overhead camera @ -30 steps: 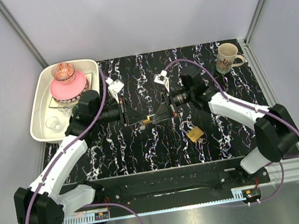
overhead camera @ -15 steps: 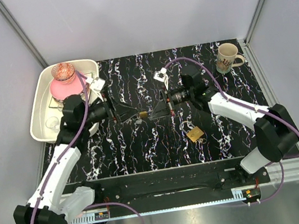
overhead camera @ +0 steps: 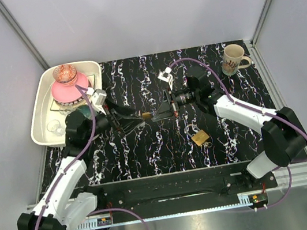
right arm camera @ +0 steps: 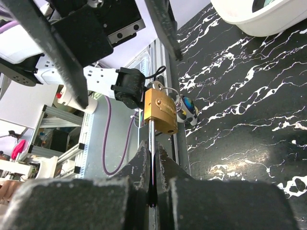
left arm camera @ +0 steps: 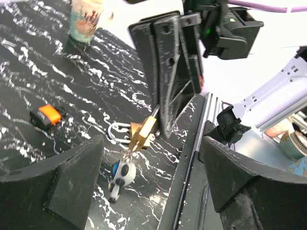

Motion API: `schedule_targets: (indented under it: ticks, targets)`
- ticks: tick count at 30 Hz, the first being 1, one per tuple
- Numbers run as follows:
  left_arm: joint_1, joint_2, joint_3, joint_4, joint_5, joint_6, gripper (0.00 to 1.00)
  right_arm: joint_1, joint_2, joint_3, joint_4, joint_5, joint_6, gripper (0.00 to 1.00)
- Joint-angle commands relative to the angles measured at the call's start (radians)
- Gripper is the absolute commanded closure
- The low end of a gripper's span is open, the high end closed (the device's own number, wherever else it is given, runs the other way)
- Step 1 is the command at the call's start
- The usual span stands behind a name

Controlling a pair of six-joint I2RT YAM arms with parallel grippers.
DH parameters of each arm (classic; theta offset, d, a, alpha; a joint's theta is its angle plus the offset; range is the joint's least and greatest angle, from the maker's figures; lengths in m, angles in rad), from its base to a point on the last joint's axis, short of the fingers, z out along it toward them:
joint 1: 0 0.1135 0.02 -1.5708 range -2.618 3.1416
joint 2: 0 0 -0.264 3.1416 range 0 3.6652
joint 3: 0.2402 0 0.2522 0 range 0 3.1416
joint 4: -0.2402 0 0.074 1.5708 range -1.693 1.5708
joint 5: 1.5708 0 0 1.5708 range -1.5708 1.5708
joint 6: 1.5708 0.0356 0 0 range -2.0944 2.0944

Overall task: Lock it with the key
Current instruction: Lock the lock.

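Observation:
My right gripper [right arm camera: 152, 153] is shut on the steel shackle of a brass padlock [right arm camera: 160, 111] and holds it above the table [overhead camera: 148, 115]. A small panda charm [left arm camera: 122, 175] dangles from the key in the padlock's body. My left gripper [overhead camera: 131, 119] stands open just left of the padlock, with nothing between its fingers [left arm camera: 72, 182]. An orange and black thing lies on the table beyond the held padlock in the left wrist view. A second brass padlock [overhead camera: 200, 137] lies on the table under the right arm.
A white tray [overhead camera: 40, 112] with a pink bowl [overhead camera: 69, 90] and glassware stands at the back left, close to the left arm. A mug [overhead camera: 233, 58] stands at the back right. Walls enclose the black marbled table.
My left gripper has opened and drawn back to the left, away from the padlock. The right gripper still holds the padlock in about the same place.

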Motion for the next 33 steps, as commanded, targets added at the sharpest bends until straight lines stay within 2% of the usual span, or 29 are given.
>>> schedule_targets:
  ticks: [1,6,9,12,13,15,25,27,29,30,33]
  targets:
    - [-0.061,0.015,0.015,0.167,0.035,0.099,0.14,0.007,-0.048,0.041,0.057,-0.023,0.027,1.00]
    - [-0.089,0.062,0.033,0.137,-0.019,0.183,0.19,0.009,-0.047,0.039,0.052,-0.031,0.032,1.00]
    - [-0.089,0.094,0.038,0.178,0.019,0.182,0.25,0.007,-0.042,0.042,0.054,-0.031,0.032,1.00]
    - [-0.089,0.104,0.038,0.199,0.049,0.171,0.35,0.007,-0.039,0.046,0.057,-0.034,0.035,1.00]
    - [-0.089,0.102,0.036,0.200,0.046,0.173,0.42,0.009,-0.042,0.046,0.060,-0.034,0.033,1.00]
    - [-0.089,0.104,0.034,0.196,0.044,0.174,0.47,0.007,-0.042,0.043,0.066,-0.037,0.033,1.00]
    - [-0.091,0.150,0.038,0.232,0.084,0.150,0.50,0.006,-0.039,0.036,0.098,-0.048,0.055,1.00]
    - [-0.091,0.156,0.041,0.238,0.090,0.145,0.59,0.007,-0.039,0.035,0.106,-0.055,0.056,1.00]
    - [-0.091,0.160,0.047,0.252,0.098,0.134,0.62,0.007,-0.037,0.032,0.114,-0.057,0.061,1.00]
    - [-0.091,0.159,0.047,0.258,0.098,0.128,0.72,0.009,-0.034,0.032,0.114,-0.060,0.062,1.00]
    - [-0.091,0.157,0.050,0.281,0.092,0.111,0.88,0.007,-0.030,0.024,0.130,-0.065,0.072,1.00]
